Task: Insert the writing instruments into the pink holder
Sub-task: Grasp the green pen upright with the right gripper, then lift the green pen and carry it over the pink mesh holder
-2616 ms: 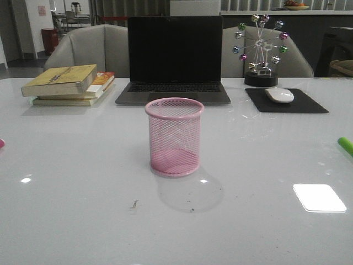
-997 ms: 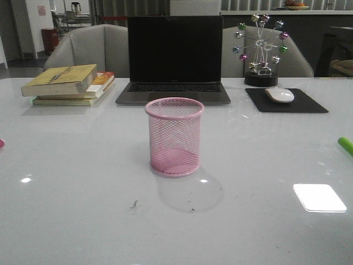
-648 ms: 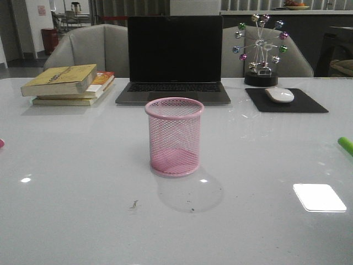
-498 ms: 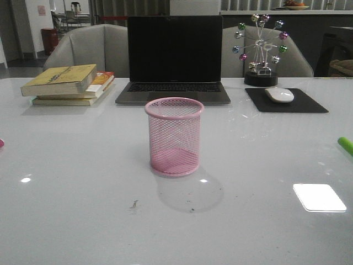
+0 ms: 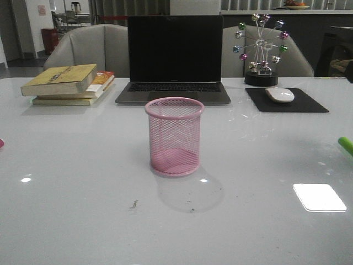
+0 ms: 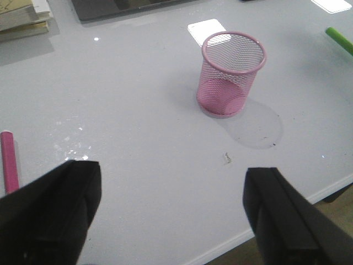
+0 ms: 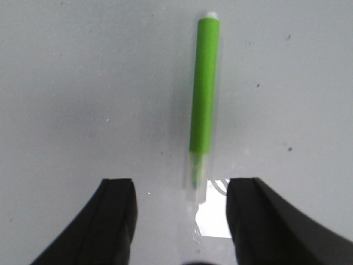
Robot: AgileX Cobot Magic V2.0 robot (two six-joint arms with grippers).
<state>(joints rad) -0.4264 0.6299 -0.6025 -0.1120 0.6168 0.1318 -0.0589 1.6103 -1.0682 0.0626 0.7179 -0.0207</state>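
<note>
Two markers are counted: one green (image 7: 203, 83) and one pink (image 6: 8, 165). One pink mesh cup (image 5: 174, 136) is seen on the desk (image 5: 83, 187). One laptop (image 5: 174, 61) is counted, with one mouse (image 5: 279, 95) on one mouse pad (image 5: 309, 104). Books (image 5: 69, 84) are stacked in one pile; at least three can be made out. One ferris-wheel ornament (image 5: 260, 49) is seen.

An office desk: a white table (image 5: 83, 221) holds an open laptop (image 5: 174, 58), stacked books (image 5: 69, 84), a mouse (image 5: 279, 95) on a black pad (image 5: 309, 102) and a ferris-wheel ornament (image 5: 260, 49), with grey chairs (image 5: 91, 47) behind.
</note>
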